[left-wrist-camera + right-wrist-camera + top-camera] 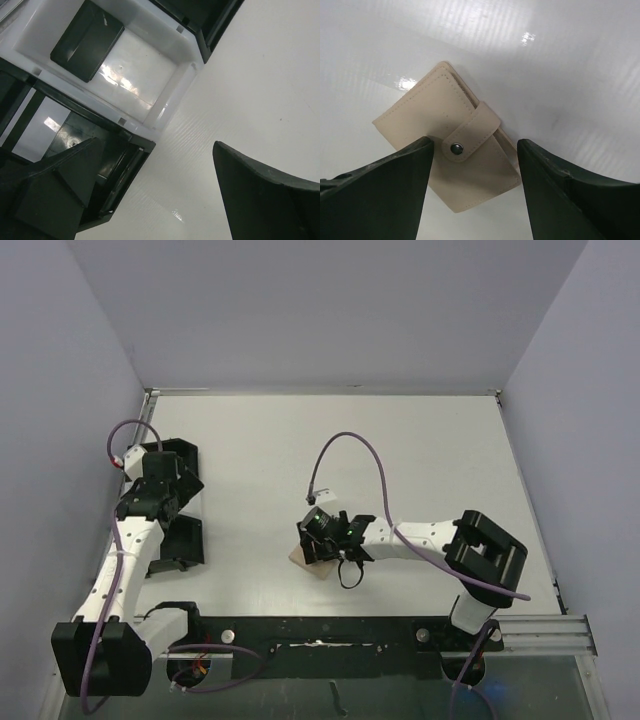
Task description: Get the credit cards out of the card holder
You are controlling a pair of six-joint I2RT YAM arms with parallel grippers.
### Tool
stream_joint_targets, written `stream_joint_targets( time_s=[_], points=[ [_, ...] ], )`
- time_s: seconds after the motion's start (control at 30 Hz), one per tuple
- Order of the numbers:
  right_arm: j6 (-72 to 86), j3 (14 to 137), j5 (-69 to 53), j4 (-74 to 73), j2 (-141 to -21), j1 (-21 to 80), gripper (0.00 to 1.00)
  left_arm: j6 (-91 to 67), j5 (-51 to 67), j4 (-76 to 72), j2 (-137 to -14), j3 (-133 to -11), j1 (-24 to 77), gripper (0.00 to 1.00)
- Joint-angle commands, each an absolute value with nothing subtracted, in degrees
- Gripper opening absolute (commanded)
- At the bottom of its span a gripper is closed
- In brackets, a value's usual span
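Two dark fingers (380,190) of the right end effector (475,147) fill the bottom corners of the right wrist view. They stand wide apart, one on each side of the card holder (470,180), and nothing is held between them. I cannot tell if the tips touch the card holder or just hang over it.

The card holder is tan and lies flat on the white table (560,60). It is turned so one corner points down in that view. It is shut. A strap (475,127) goes across its front, and a round dark snap (456,148) pins the strap down.

In the top view, the right end effector sits over the card holder, and only a small tan corner peeks out from under it. That spot is near the middle of the table, closer to the near edge than the far one.

The left end effector (157,145) is well apart from all this, at the left side of the table, over a black tray (172,95). Its fingers are spread wide too, and it grips nothing. One finger hangs over a dark end box of the tray, the other over bare table. The tray's middle box has a pale, shiny floor. A flat dark rectangle (87,40) lies in that box. It may be a card, but the view is too poor to be sure.
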State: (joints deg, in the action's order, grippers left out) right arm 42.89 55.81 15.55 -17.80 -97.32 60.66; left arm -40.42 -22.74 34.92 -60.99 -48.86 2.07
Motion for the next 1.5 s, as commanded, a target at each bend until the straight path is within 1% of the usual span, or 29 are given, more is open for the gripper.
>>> stream_joint_targets(
  time_s=[0.0,0.07,0.13,0.17,0.23,0.3,0.43,0.5,0.6,0.87,1.03,1.3,1.47],
  points=[
    [45.4,53.1,23.2,-23.6,-92.4,59.0,0.69,-47.4,-23.9,38.3,-59.7,-50.6,-0.3,0.95],
    [44.7,52.8,23.9,-23.6,-90.1,58.3,0.71,-48.8,-26.5,40.2,-59.2,-51.2,-0.6,0.95],
    [40.9,52.0,21.7,-20.1,-87.3,57.7,0.77,-49.0,-27.5,41.2,-58.7,-51.3,-1.1,0.95],
    [38.1,50.9,17.8,-16.5,-85.7,56.6,0.8,-48.6,-27.4,41.0,-58.5,-51.0,-1.4,0.95],
    [35.1,49.4,9.1,-11.2,-83.0,53.5,0.82,-48.9,-27.3,41.1,-58.4,-50.3,-2.5,0.95],
    [33.9,49.2,6.2,-9.7,-81.2,51.7,0.82,-49.8,-27.2,41.3,-58.8,-50.0,-3.5,0.94],
    [31.0,51.7,10.0,-12.7,-79.4,51.1,0.84,-51.9,-27.6,42.5,-59.3,-50.9,-5.5,0.92],
    [30.3,53.6,13.0,-15.7,-79.4,51.0,0.86,-54.1,-27.4,42.8,-59.8,-50.6,-6.7,0.89],
    [29.8,55.4,15.2,-18.1,-79.0,50.8,0.88,-55.9,-27.0,42.9,-61.7,-50.3,-7.7,0.86],
    [29.9,54.7,15.7,-19.6,-77.1,50.4,0.89,-58.7,-24.7,41.2,-67.9,-50.3,-9.6,0.76],
    [30.1,54.1,15.8,-19.9,-77.0,50.3,0.9,-59.3,-23.4,39.2,-73.1,-52.3,-10.2,0.67],
    [29.7,54.2,16.2,-20.7,-76.9,50.3,0.9,-61.4,-21.6,37.3,-78.0,-52.8,-10.9,0.62],
    [29.3,54.1,16.9,-21.0,-77.5,50.2,0.9,-60.9,-20.1,36.4,-79.4,-52.7,-10.8,0.53]
  ],
)
